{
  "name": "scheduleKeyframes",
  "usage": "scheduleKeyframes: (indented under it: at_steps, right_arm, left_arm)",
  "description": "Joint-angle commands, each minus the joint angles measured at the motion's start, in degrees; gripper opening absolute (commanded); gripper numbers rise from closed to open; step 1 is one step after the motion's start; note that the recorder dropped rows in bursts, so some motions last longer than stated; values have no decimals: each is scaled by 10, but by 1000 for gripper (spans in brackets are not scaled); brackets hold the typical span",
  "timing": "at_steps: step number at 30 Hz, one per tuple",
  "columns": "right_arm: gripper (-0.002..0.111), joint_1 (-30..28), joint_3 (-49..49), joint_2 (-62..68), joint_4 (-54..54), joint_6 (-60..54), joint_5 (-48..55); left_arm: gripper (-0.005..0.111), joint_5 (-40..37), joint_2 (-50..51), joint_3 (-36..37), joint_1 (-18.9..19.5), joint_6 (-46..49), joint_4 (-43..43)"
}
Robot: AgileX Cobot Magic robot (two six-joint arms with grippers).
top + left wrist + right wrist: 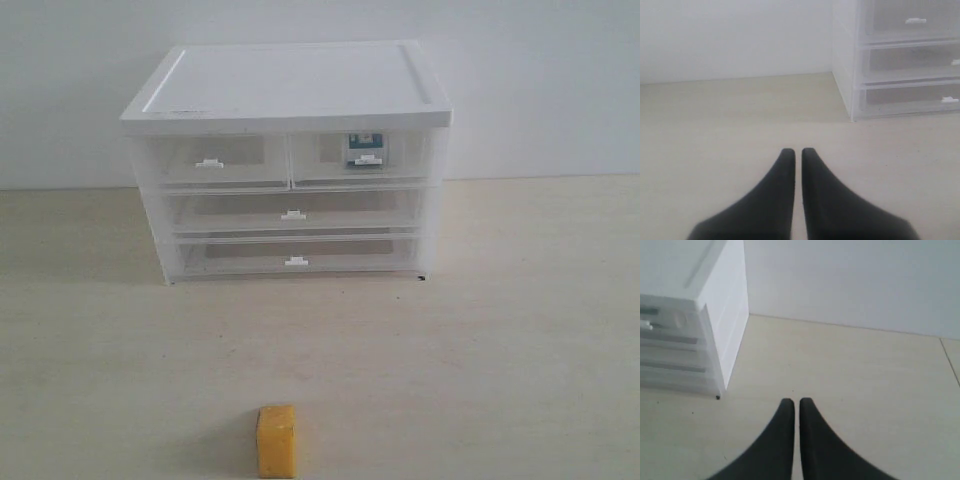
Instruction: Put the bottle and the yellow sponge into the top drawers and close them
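Bottle point(365, 149), half-blurred, behind a translucent top drawer point(318, 165) front

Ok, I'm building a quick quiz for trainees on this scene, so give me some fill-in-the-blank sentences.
The bottle sits inside the top ____ drawer, seen from the exterior view.
The yellow sponge stands on the ____, before the cabinet.
The left gripper and right gripper are both ____.
Missing: right; table; shut.

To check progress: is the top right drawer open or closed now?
Closed. The top right drawer has its front in line with the top left drawer, and the bottle shows inside through the translucent front.
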State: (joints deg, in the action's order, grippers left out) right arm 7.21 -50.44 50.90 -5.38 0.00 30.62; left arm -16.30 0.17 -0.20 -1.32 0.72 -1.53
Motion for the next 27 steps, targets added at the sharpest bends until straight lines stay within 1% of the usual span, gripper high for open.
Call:
scheduleKeyframes:
  at_steps: [1,8,13,17,21,23,27]
  right_arm:
    - [1,-4,55,-82,-3,7,-52]
    - [1,-4,120,-179,-3,6,-50]
    - [1,-4,128,-223,-3,9,-13]
    - [1,-4,128,-230,-3,4,-13]
    - [1,-4,137,-230,-3,-25,-23]
    - [1,-4,177,-258,-3,-25,-71]
    - [1,-4,257,-346,-3,-20,-86]
  left_arm:
    - [4,4,-2,2,1,2,4]
    - [4,4,-2,2,1,2,4]
    - [4,4,-2,2,1,2,4]
    - [4,4,-2,2,1,2,4]
    - [4,4,-2,2,1,2,4]
    - [4,4,-2,2,1,2,4]
    - [4,4,-2,2,1,2,4]
